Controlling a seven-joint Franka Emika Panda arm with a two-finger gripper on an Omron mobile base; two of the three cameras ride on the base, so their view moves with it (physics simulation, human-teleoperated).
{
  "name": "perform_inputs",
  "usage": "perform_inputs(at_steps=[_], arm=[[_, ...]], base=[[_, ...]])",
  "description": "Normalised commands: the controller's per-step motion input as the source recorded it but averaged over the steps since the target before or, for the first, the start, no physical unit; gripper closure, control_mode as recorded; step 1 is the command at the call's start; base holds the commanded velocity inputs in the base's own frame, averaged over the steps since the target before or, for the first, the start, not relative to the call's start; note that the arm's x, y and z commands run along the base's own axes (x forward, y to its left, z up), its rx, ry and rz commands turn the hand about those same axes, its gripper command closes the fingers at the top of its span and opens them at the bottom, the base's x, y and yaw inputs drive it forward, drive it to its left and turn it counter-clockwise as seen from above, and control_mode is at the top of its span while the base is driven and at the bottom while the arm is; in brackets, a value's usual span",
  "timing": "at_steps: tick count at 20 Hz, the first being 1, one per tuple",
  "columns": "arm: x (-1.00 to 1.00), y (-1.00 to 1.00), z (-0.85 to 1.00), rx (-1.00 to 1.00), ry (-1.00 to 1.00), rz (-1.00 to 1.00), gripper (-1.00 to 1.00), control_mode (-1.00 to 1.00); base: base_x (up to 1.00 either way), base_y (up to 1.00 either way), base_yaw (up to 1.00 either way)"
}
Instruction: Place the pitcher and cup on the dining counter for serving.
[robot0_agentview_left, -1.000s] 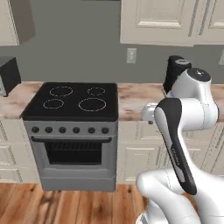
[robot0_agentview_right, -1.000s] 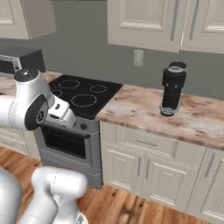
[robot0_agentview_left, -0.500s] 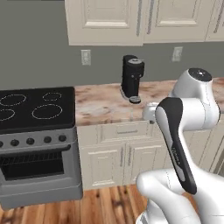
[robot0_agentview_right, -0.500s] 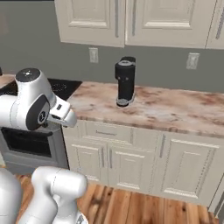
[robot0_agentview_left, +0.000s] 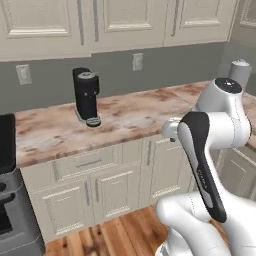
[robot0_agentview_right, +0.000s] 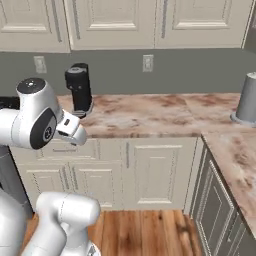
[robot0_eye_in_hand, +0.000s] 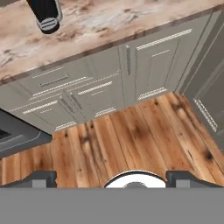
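Two runs of marbled counter (robot0_agentview_right: 165, 117) meet at a corner, over cream cabinets (robot0_agentview_right: 160, 172) and under cream wall cupboards (robot0_agentview_left: 120, 20); a grey wall between them carries outlets (robot0_agentview_right: 147, 63). A black coffee machine (robot0_agentview_left: 86, 96) stands on the counter near the wall, and a grey cylindrical appliance (robot0_agentview_right: 247, 98) stands well apart, by the corner. A dark stove (robot0_agentview_left: 10, 200) adjoins the cabinets on the left. Bare plank floor (robot0_eye_in_hand: 131, 144) lies open in front of the cabinet fronts. The arm is folded close above the base, its gripper (robot0_eye_in_hand: 111, 178) pointing down at the floor, fingertips (robot0_eye_in_hand: 41, 178) spread wide with nothing between them. Pitcher, cup and dining counter cannot be located.
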Motion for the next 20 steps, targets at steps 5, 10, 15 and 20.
perform_inputs(at_steps=[5, 10, 15, 20], arm=[[0.0, 0.0, 0.0, 0.0, 0.0, 0.0, -1.0, 1.0], [0.0, 0.0, 0.0, 0.0, 0.0, 0.0, -1.0, 1.0], [0.0, 0.0, 0.0, 0.0, 0.0, 0.0, -1.0, 1.0], [0.0, 0.0, 0.0, 0.0, 0.0, 0.0, -1.0, 1.0]], base=[[0.0, -0.12, -0.76], [0.0, -0.04, -0.84], [0.0, -0.23, -0.82], [0.0, -0.35, -0.77]])
